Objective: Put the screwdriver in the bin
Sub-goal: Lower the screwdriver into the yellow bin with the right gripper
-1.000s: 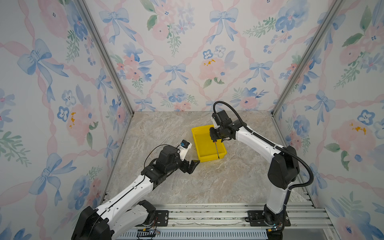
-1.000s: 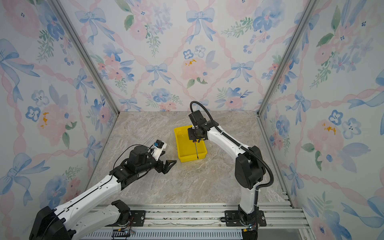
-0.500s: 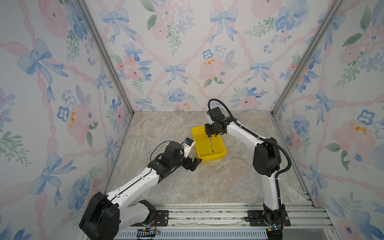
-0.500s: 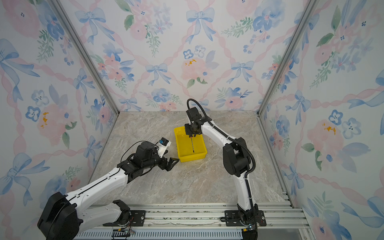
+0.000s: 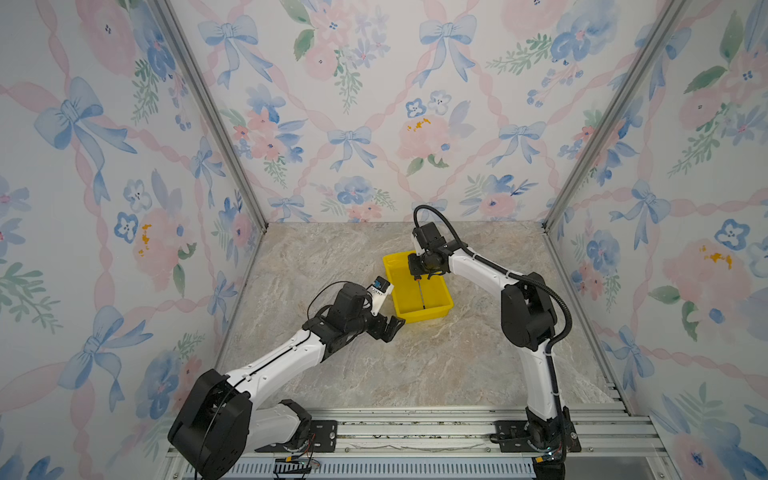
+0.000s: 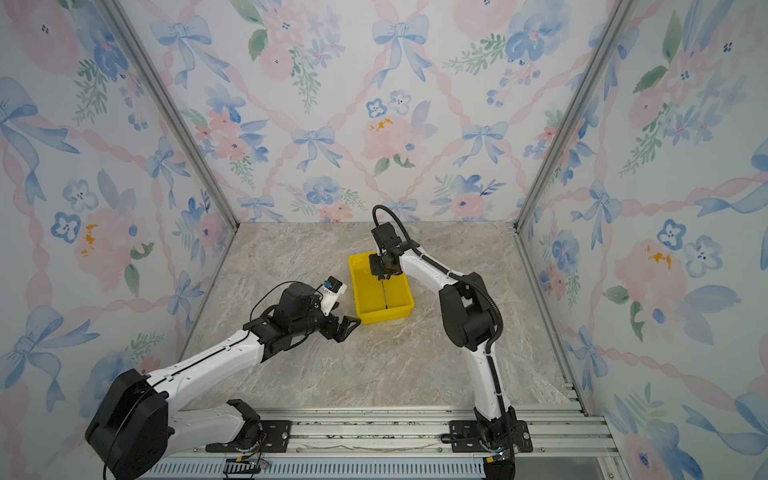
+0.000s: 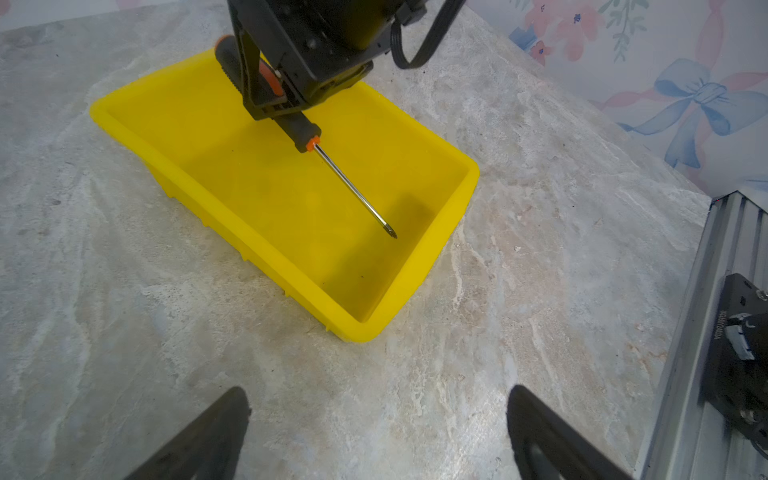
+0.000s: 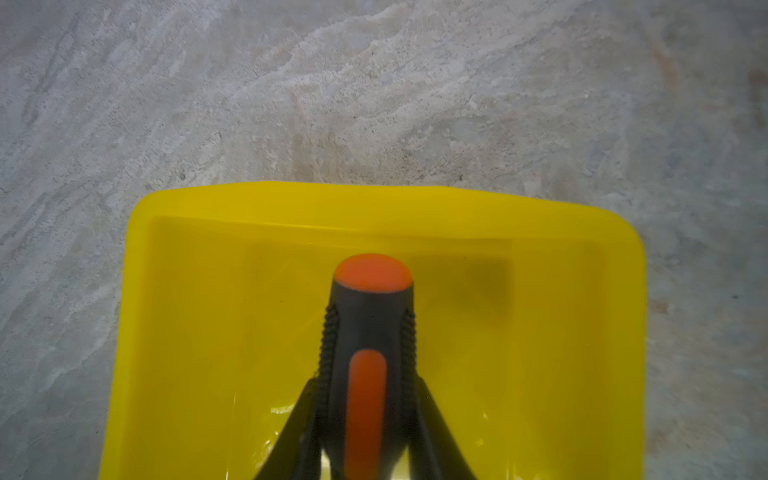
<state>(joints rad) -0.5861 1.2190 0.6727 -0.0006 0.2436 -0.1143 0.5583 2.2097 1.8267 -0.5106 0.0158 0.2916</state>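
Right wrist — screwdriver [image 8: 365, 332]: black-orange ribbed handle | over yellow bin [image 8: 374, 199]

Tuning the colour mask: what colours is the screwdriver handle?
The screwdriver handle is black with orange inlay and end cap; clearest in the right wrist view.

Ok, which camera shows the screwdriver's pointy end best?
The left wrist view: the screwdriver shows from handle to tip, slanting over the bin. The right wrist view shows only its black and orange handle, pinched in the right hand. In both top views it is just a thin, tiny line.
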